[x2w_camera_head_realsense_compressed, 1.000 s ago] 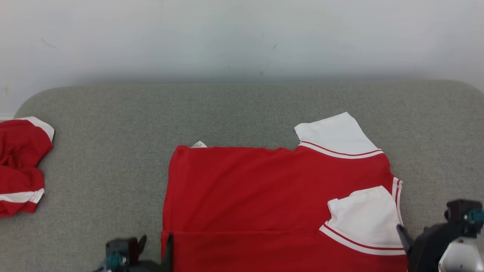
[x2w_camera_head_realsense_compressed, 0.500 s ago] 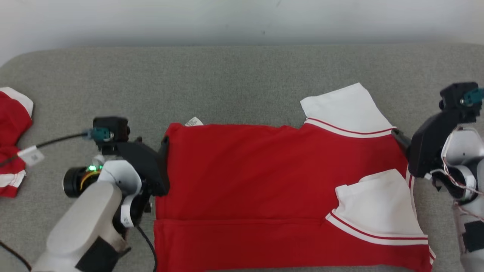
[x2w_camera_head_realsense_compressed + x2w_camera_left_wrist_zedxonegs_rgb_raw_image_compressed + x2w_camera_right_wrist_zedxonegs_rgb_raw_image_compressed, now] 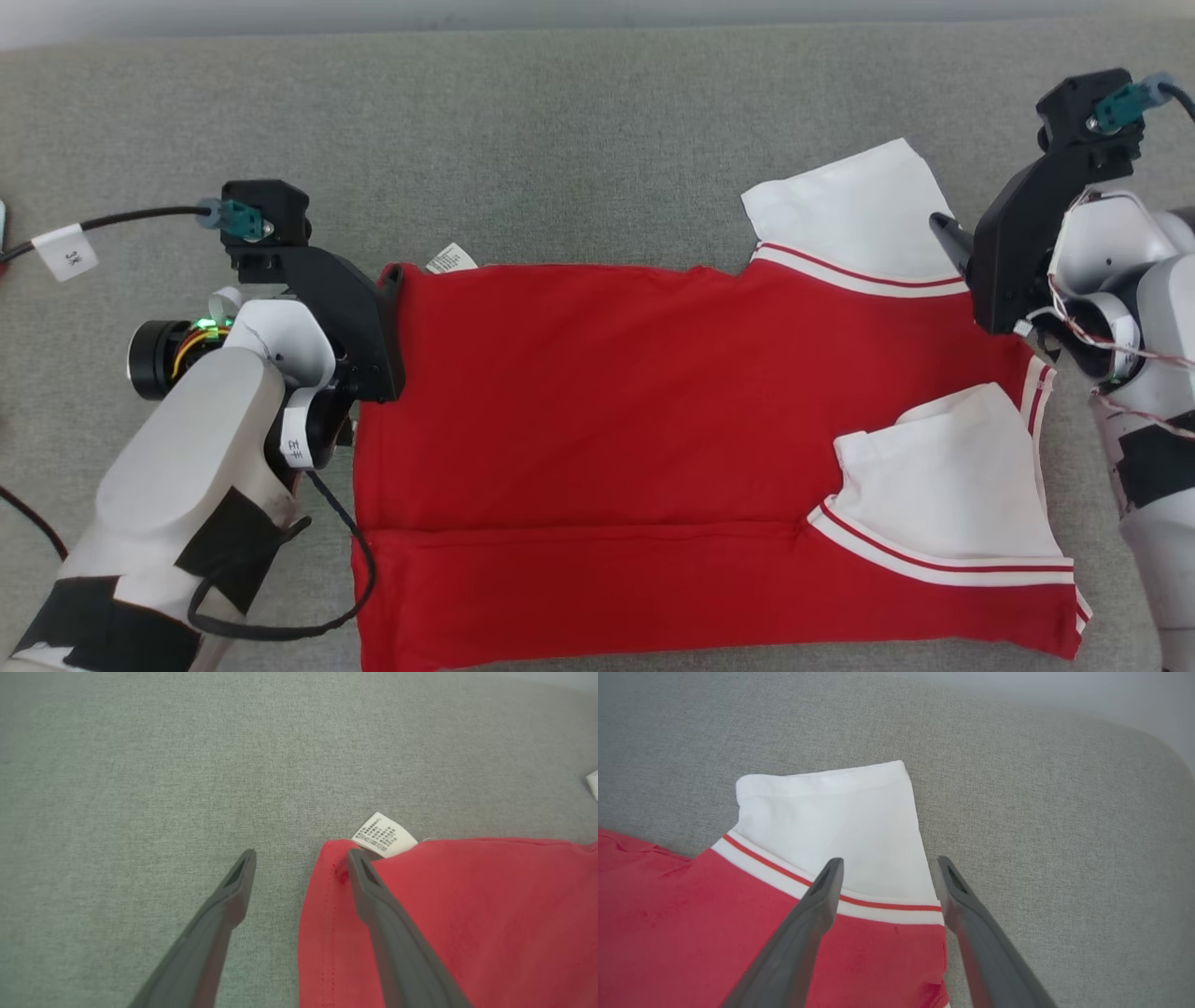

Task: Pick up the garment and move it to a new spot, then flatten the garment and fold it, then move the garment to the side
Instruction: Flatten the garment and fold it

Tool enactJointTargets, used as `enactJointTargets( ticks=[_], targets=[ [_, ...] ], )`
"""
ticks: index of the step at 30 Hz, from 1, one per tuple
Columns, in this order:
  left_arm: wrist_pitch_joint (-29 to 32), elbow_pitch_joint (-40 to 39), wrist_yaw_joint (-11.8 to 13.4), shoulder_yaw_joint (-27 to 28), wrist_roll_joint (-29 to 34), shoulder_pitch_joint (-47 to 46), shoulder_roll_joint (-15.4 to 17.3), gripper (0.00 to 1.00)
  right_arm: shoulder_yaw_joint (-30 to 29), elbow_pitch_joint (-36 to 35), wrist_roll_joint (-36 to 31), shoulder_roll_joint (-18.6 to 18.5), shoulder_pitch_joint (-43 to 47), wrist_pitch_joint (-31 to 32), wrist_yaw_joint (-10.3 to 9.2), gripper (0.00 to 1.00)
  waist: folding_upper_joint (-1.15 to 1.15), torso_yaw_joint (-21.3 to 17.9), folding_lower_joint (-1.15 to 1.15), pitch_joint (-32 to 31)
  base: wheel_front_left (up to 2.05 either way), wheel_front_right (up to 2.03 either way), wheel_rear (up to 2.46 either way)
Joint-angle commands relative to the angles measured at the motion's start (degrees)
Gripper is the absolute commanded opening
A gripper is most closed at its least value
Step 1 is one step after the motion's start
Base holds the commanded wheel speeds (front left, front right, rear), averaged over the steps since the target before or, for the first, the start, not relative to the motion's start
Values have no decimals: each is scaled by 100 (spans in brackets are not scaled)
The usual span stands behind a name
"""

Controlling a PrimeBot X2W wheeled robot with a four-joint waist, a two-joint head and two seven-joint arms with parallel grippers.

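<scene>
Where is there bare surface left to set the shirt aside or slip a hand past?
Free: the wide strip of grey cushion beyond the far edge of the red shirt. Crowded: both far corners, where the open left gripper and right gripper straddle its edges.

Plain bright red on the body of the shirt (image 3: 597, 420). White on the far sleeve (image 3: 854, 210) and on the near sleeve (image 3: 943, 476) at the right, each edged by a white band with one thin red stripe. White with small dark print on the label (image 3: 384, 835) at the far left corner. Mottled grey, finely woven, on the surface (image 3: 560, 121) below. Dark grey, almost black, on the left gripper (image 3: 301, 854) and the right gripper (image 3: 888, 860). Pale grey with black tape patches on the left forearm (image 3: 177, 467) and the right forearm (image 3: 1162, 579). Teal on the left plug (image 3: 241, 219) and the right plug (image 3: 1116, 105).
</scene>
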Motion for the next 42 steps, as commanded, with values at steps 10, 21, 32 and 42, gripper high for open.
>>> enactJointTargets(
  ticks=[10, 21, 32, 42],
  targets=[
    [81, 356, -226, -188, 107, -277, -64, 100, 245, 433, 143, -125, -402, -289, -13, 100, -1, -78, -1, 225, 0, 0, 0],
    [315, 526, -489, -436, 179, -587, -147, 100, 399, 675, 270, -137, -661, -490, -13, 100, -1, -151, -1, 414, 0, 0, 0],
    [750, 481, -595, -527, 47, -628, -32, 0, 393, 837, 255, -286, -909, -405, -13, 100, -1, -96, -1, 568, 0, 0, 0],
    [713, 113, -604, -486, -25, -630, 55, 0, -66, 1566, -229, -174, -1371, -752, -13, 100, -1, 175, -1, 832, 0, 0, 0]
  ],
)
